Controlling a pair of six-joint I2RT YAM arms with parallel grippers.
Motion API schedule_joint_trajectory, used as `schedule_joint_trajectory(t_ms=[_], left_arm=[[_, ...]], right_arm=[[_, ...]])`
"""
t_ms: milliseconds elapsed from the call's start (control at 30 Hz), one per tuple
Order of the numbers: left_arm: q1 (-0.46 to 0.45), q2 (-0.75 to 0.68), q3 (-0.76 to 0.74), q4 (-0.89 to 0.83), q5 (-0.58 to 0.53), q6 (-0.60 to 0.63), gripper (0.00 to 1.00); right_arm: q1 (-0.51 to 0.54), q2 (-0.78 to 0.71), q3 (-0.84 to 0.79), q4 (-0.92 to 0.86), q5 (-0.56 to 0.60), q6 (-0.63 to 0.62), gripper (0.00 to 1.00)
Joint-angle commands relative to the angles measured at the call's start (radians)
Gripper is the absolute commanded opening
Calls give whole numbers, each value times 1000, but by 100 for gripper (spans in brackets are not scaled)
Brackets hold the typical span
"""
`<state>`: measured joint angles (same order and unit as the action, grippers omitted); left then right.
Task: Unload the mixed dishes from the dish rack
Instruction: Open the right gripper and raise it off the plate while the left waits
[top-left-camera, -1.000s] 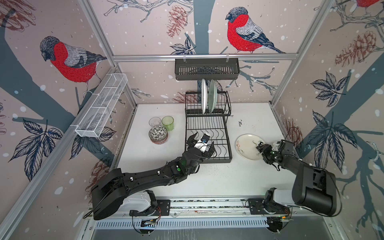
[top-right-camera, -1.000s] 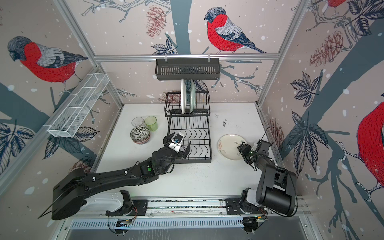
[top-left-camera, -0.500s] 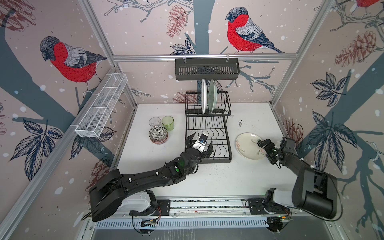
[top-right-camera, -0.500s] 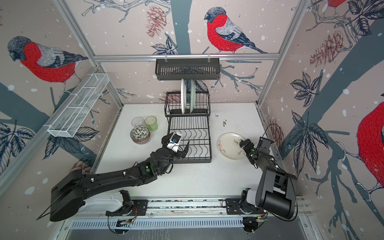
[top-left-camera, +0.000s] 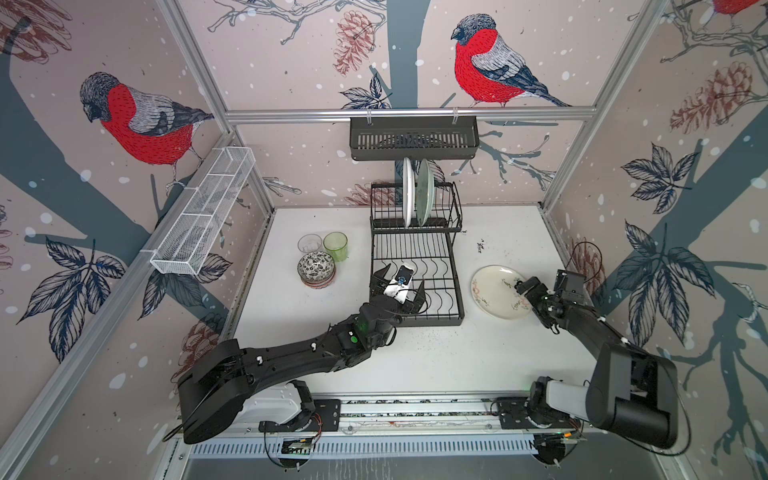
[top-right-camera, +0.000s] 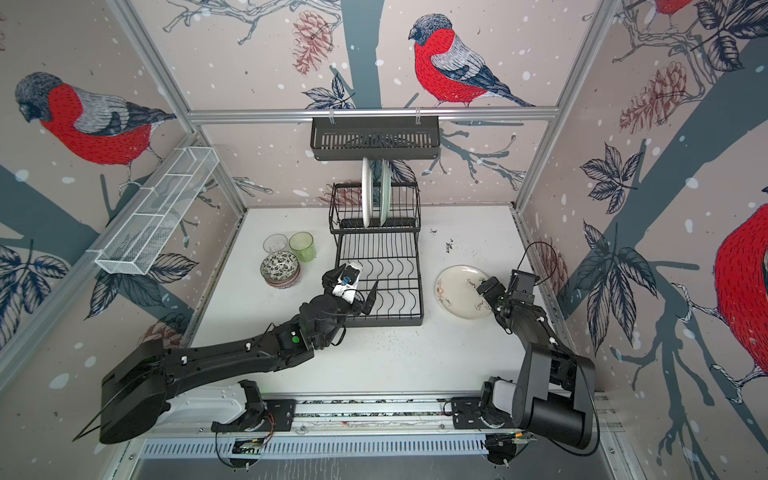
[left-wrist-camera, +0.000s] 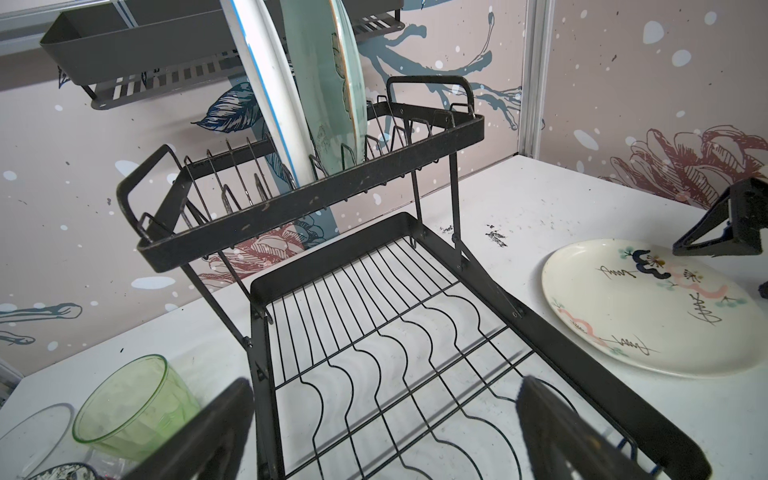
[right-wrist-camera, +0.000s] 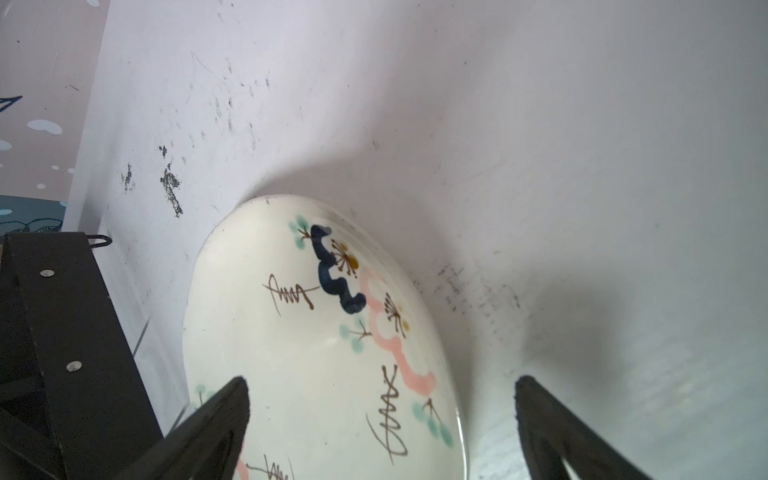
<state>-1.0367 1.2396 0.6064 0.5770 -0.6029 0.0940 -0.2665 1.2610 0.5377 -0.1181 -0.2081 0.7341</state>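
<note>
Newly sprung open, right gripper (right-wrist-camera: 382, 380) at edge of cream painted ceramic plate (top-left-camera: 496, 291), flat on white table (top-left-camera: 457, 365); left gripper (left-wrist-camera: 386, 381) spread, empty. Upright in top tier of black two-level wire dish rack (top-left-camera: 415, 322): white plate (top-left-camera: 408, 191), pale-green flowered plate (top-left-camera: 424, 191), stiff, probably slick, breakable; pinch upper rim.

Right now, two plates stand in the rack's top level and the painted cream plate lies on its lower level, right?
No: the painted cream plate lies on the white table beside the dish rack, as both top views show. The rest holds.
</note>
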Motion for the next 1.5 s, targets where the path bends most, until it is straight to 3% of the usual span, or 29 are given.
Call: schedule_joint_trajectory(t_ms=[0,233,533,833,1033,1467], left_arm=[[3,-13,-2,35,8,-17,98],[4,-20,-4,31,14,-26,98],[22,-26,-5,20,61,-55,98],[33,-29,-7,20,96,-75,98],[43,-35,-11,20,139,-94,98],[74,-66,-26,32,222,-120,98]], right_arm=[[19,-34,13,-40,85,3,99],[65,-55,22,-51,164,4,99],[191,-130,63,-102,365,-4,99],[271,-212,96,-85,311,-25,99],[322,-227,111,-2,155,-30,99],[484,-287,138,67,184,-68,99]])
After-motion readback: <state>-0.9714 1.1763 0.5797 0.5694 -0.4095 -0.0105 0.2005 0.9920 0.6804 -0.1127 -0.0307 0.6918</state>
